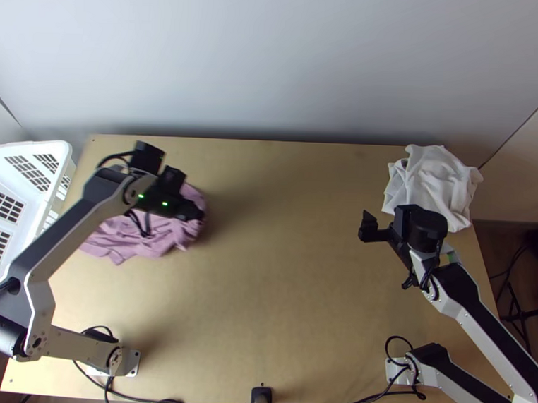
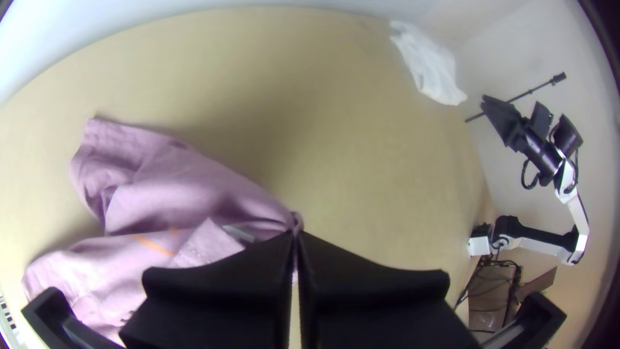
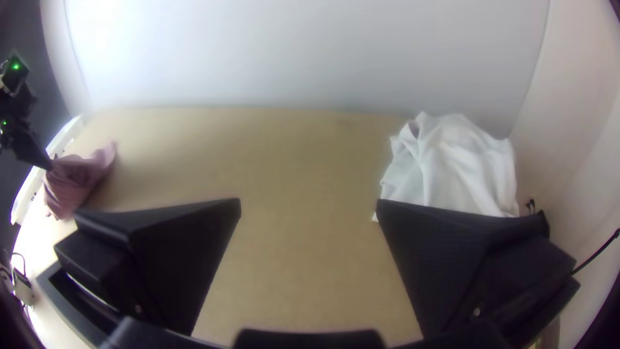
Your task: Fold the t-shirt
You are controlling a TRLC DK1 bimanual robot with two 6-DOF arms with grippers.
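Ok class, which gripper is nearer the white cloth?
Right: the right gripper is open just short of the white cloth; the left gripper grips the pink garment across the table.

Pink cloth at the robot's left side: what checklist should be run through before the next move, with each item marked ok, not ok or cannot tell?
1. Grip secured: ok. The left gripper has its jaws shut on a gathered bit of the pink cloth.
2. Part of the garment gripped (hem, sleeve or collar): cannot tell.
3. Cloth spread for folding: not ok, it lies bunched.
4. Second gripper free: ok. The right gripper has its jaws open with nothing between them.
5. Second gripper at the pink cloth: not ok, it is across the table.
6. White cloth apart from the pink one: ok, at the opposite end.
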